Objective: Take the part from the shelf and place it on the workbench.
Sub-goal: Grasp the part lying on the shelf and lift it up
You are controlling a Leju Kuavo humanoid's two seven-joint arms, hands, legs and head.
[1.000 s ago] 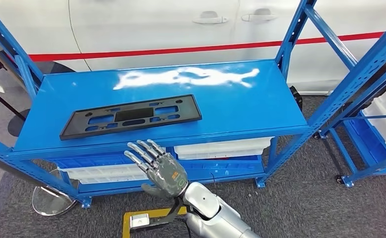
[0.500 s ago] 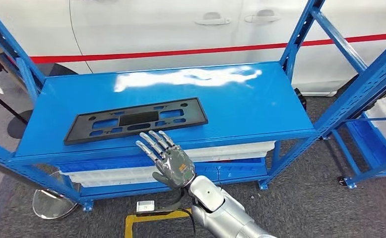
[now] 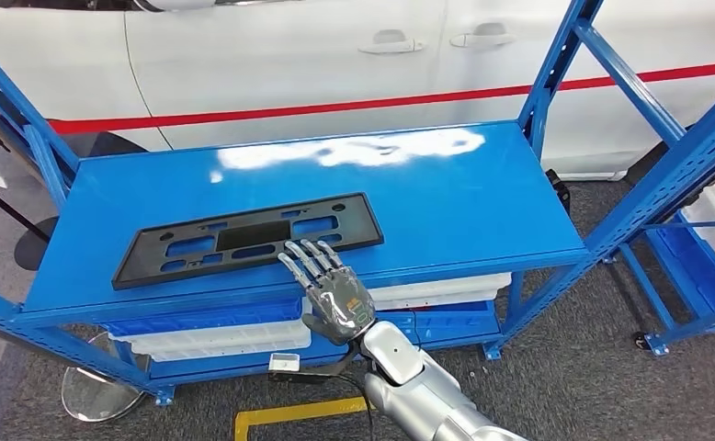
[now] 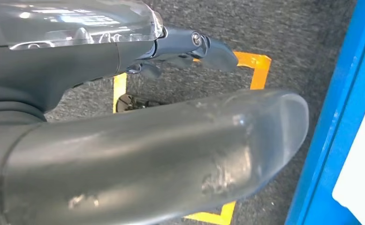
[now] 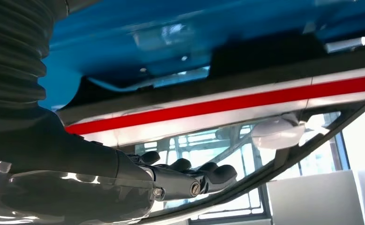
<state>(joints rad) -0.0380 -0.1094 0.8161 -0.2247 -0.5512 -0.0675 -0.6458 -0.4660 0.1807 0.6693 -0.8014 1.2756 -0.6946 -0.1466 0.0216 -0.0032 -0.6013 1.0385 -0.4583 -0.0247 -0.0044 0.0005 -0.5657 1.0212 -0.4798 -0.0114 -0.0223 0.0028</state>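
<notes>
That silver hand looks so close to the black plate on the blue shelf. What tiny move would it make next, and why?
Probably a short reach further forward and down, so the fingers can close on the near edge of the black part. The right hand is spread open and holds nothing, its fingertips just at that edge, and the part lies flat on the blue shelf, not yet gripped.

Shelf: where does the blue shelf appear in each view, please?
Head view: shelf across the middle, part on it.
Left wrist view: a blue shelf edge at the right edge.
Right wrist view: blue surface along the top.
Shared landmark: red stripe, head and right wrist views.
</notes>
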